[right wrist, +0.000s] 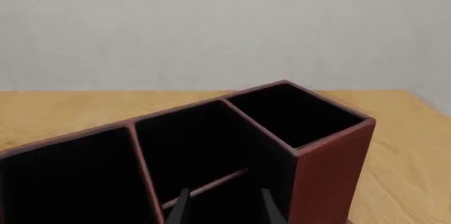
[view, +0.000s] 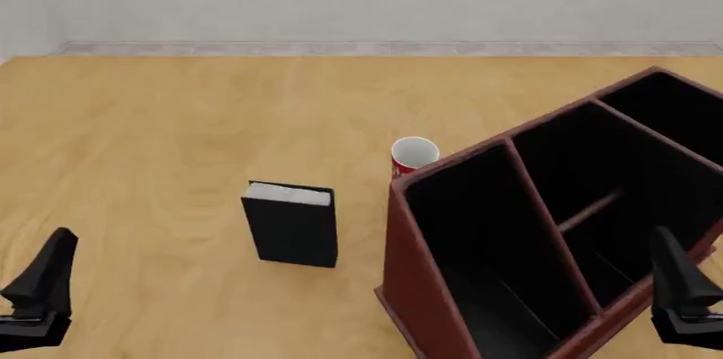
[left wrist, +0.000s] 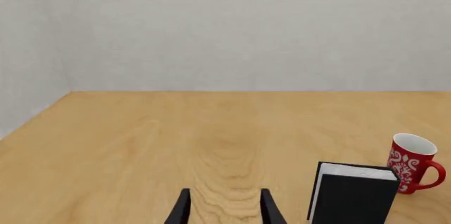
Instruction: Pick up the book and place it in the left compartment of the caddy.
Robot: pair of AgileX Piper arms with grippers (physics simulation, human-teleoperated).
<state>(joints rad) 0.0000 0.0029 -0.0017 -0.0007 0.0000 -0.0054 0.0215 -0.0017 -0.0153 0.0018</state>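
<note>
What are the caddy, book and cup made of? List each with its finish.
Caddy: seemingly wood, reddish-brown outside, matt black interior and dividers.
Book: hardcover by its look, plain black cover, white page edge, likely paper.
Cup: probably glazed ceramic, glossy red with white pattern, white inside.

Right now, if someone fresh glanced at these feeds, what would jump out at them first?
The big reddish-brown caddy with its black compartments fills the front view's right side. The black book stands upright on the table just left of the caddy, apart from it. A red-and-white cup peeks out behind the caddy's far left corner, and both claws, left and right, sit at the near edge, touching nothing.
</note>
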